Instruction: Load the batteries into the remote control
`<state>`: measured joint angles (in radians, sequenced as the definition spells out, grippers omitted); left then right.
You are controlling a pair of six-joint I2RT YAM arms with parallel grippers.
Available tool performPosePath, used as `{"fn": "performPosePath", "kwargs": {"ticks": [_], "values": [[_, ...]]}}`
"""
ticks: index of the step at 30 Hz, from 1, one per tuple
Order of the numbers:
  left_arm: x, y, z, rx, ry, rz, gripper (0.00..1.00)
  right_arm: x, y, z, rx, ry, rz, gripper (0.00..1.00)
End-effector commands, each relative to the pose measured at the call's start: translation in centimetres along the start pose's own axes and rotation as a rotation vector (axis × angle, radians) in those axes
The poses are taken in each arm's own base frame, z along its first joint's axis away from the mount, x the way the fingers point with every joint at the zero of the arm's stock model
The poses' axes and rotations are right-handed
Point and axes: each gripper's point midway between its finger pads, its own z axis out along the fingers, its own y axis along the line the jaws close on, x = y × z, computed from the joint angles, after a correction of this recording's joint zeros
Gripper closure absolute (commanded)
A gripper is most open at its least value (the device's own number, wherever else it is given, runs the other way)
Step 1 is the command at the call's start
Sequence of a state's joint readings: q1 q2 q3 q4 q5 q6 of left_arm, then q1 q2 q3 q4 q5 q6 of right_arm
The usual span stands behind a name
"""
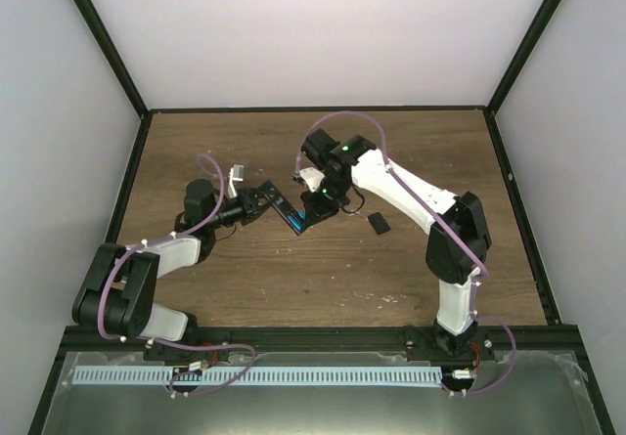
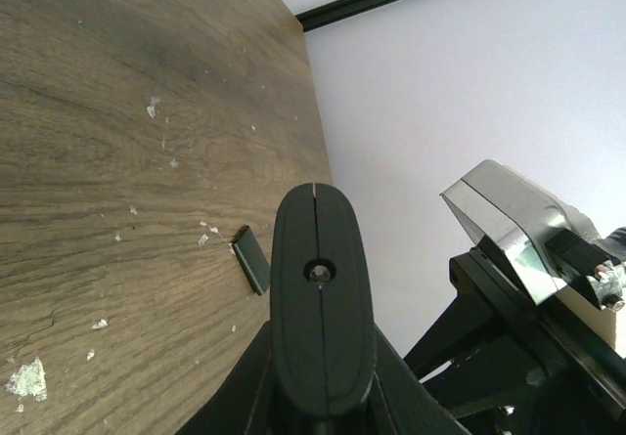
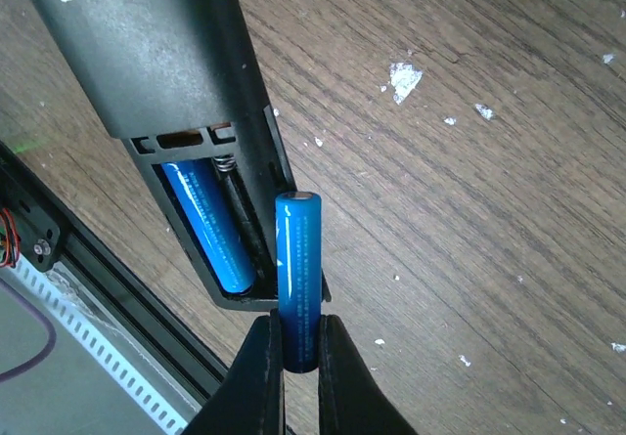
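Note:
The black remote control point(image 1: 282, 205) hangs above the table's middle, back side open, and my left gripper point(image 1: 256, 206) is shut on it. In the left wrist view its rounded end point(image 2: 321, 298) faces the camera. One blue battery point(image 3: 207, 225) lies in the left slot of the open compartment point(image 3: 235, 210); the slot beside it shows a bare spring. My right gripper point(image 3: 298, 357) is shut on the lower end of a second blue battery point(image 3: 297, 249). That battery stands upright against the compartment's right edge, beside the remote point(image 3: 147, 54).
The small black cover piece point(image 1: 378, 223) lies on the wooden table to the right of the grippers and also shows as a cover point(image 2: 252, 259) in the left wrist view. White specks point(image 3: 403, 78) dot the wood. A black frame rail point(image 3: 117, 288) runs along the near edge.

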<state>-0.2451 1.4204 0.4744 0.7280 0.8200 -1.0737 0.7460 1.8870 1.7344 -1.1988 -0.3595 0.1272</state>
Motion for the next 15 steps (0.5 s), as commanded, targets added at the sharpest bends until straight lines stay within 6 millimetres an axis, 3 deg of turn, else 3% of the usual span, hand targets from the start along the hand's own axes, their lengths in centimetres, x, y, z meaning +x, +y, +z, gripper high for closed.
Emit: {"fn": "performPosePath", "kwargs": {"ticks": [1, 9, 15], "values": [[-0.4, -1.3, 0.0, 0.040, -0.022, 0.038, 1.00, -1.3, 1.1, -0.4, -0.018, -0.035, -0.042, 0.98], [-0.8, -0.3, 0.0, -0.006, -0.045, 0.029, 1.00, -1.5, 1.4, -1.2, -0.011, -0.057, -0.056, 0.98], [-1.2, -0.5, 0.2, 0.005, -0.059, 0.027, 1.00, -1.3, 1.7, -1.0, -0.024, -0.047, -0.066, 0.98]]}}
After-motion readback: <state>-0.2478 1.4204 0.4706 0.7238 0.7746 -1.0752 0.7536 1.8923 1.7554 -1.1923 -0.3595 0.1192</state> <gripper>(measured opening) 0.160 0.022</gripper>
